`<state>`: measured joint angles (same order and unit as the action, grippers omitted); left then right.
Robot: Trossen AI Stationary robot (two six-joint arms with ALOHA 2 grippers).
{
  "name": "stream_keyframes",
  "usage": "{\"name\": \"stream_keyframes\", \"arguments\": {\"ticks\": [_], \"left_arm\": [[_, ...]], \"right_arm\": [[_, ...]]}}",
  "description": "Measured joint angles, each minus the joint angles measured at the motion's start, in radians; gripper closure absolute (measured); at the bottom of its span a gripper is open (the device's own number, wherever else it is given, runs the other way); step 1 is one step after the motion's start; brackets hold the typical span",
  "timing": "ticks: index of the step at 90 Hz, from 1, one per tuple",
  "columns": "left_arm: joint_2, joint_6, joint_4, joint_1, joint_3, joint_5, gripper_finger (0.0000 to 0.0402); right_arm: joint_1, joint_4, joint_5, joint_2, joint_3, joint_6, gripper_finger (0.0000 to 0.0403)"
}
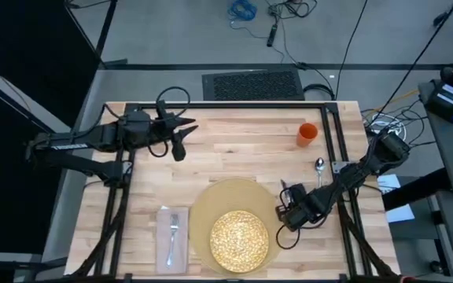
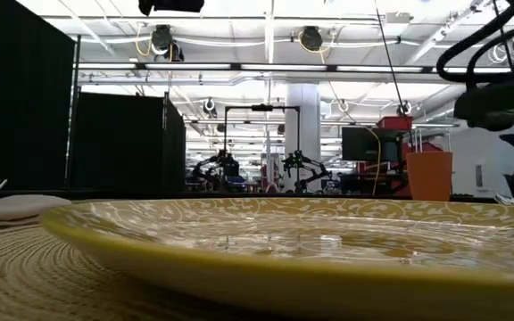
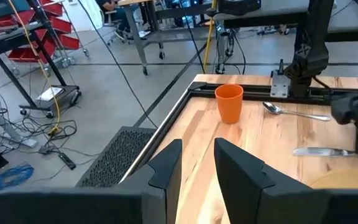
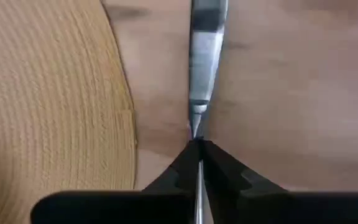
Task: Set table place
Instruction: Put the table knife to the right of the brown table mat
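Right gripper (image 1: 283, 214) placing the knife (image 4: 202, 68) beside the placemat (image 1: 230, 224).

High view: the plate (image 1: 239, 240) sits on the placemat, napkin (image 1: 171, 236) with fork (image 1: 173, 229) on one side, spoon (image 1: 319, 167) and cup (image 1: 307, 134) on the surface (image 1: 234, 149) on the other. The left gripper (image 1: 181, 135) waits near the far edge.
Low view: the plate rim fills most of the foreground.
Left wrist view: the left fingers (image 3: 166, 171) stand parted, holding nothing.
Right wrist view: the right fingers (image 4: 219, 167) are clamped on the knife, held parallel to the placemat edge, probably to align it as cutlery.
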<state>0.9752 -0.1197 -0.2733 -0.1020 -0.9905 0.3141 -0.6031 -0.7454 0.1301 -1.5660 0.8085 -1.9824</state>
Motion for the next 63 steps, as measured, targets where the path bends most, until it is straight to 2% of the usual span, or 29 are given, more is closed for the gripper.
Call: {"name": "stream_keyframes", "arguments": {"ticks": [20, 63], "left_arm": [[0.000, -0.019, -0.041, 0.000, 0.000, 0.000, 0.0320], [-0.004, -0.018, -0.092, 0.001, 0.000, 0.000, 0.0320]], "right_arm": [[-0.043, 0.000, -0.015, -0.083, 0.053, -0.122, 0.0402], [-0.099, -0.052, -0.029, -0.195, 0.198, -0.209, 0.0402]]}}
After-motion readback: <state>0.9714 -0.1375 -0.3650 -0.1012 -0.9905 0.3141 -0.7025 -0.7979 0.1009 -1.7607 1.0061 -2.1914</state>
